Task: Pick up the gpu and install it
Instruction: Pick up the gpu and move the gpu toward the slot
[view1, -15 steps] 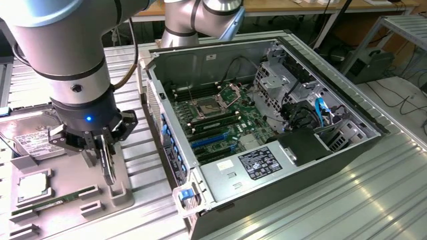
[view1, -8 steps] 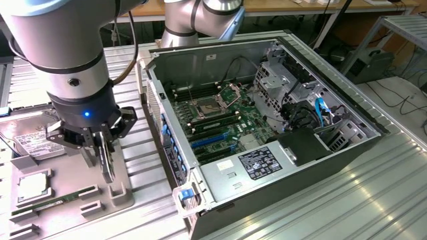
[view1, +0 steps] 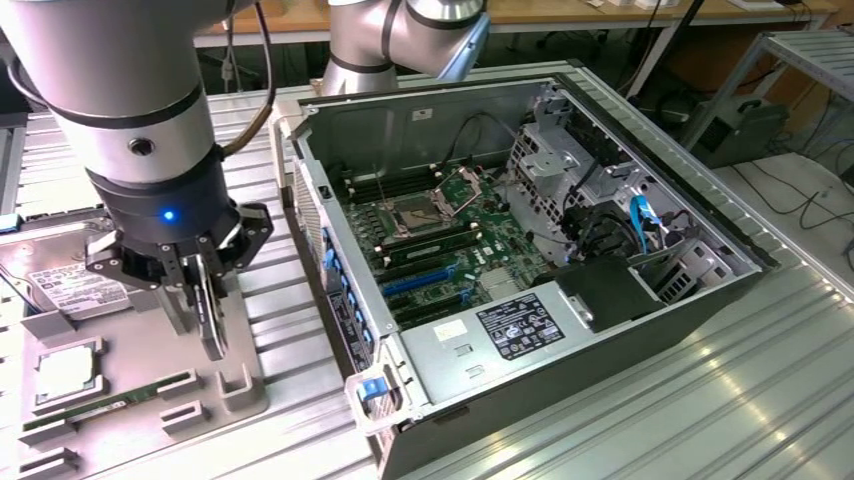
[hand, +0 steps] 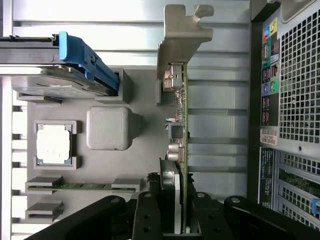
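The gpu (view1: 208, 322) is a thin dark card standing on edge over the grey parts tray (view1: 140, 345) at the exterior view's left. My gripper (view1: 198, 300) points down over the tray, and its two fingers are shut on the card's faces. In the wrist view the gpu (hand: 181, 117) shows edge-on, with its silver end bracket (hand: 182, 37) at the end far from my gripper (hand: 172, 222). Whether the card's lower edge still rests in the tray I cannot tell. The open computer case (view1: 574, 400) lies to the exterior view's right, with its motherboard (view1: 441, 250) and blue slots (view1: 420, 282) exposed.
On the tray lie a silver hard drive (view1: 67, 282) with a blue clip (hand: 80, 55), a processor chip (view1: 67, 372) and a green memory stick (view1: 107, 408). The case's rear panel (hand: 295, 100) stands close beside the card. A ribbed metal table (view1: 694, 400) carries everything.
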